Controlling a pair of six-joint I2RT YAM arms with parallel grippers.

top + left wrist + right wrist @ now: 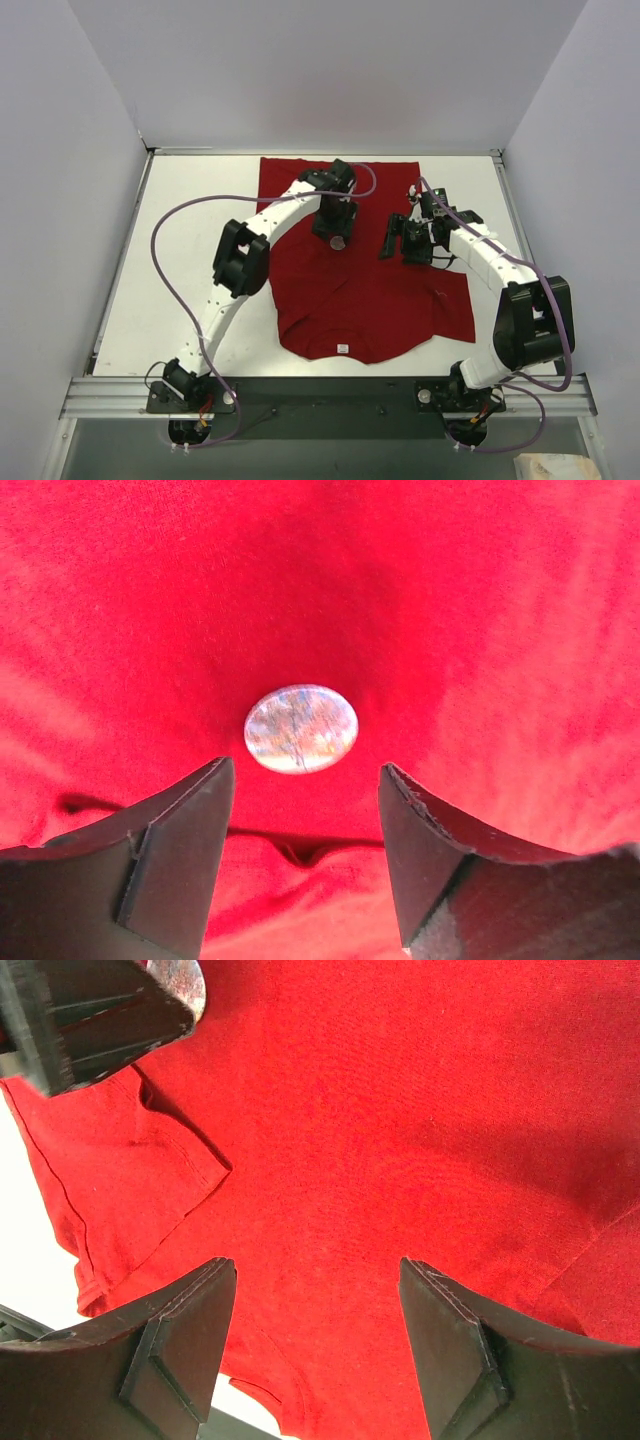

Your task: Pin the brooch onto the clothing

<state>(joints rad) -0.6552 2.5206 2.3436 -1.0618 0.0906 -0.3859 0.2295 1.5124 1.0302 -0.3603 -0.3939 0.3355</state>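
Note:
The red T-shirt (360,290) lies spread flat on the white table, its small white collar label (342,348) towards the near edge. An oval brooch (300,728) with a pale, iridescent face rests on the shirt's middle; it also shows in the top view (339,242). My left gripper (305,770) is open just above the fabric, with the brooch lying free just beyond its fingertips. A small fold of fabric (300,850) lies between the fingers. My right gripper (318,1270) is open and empty over the shirt, to the right of the left gripper (398,242).
In the right wrist view the left gripper's body (90,1015) fills the top left corner. A shirt sleeve (130,1180) lies at the left beside bare white table (30,1260). Grey walls enclose the table (200,200) on three sides.

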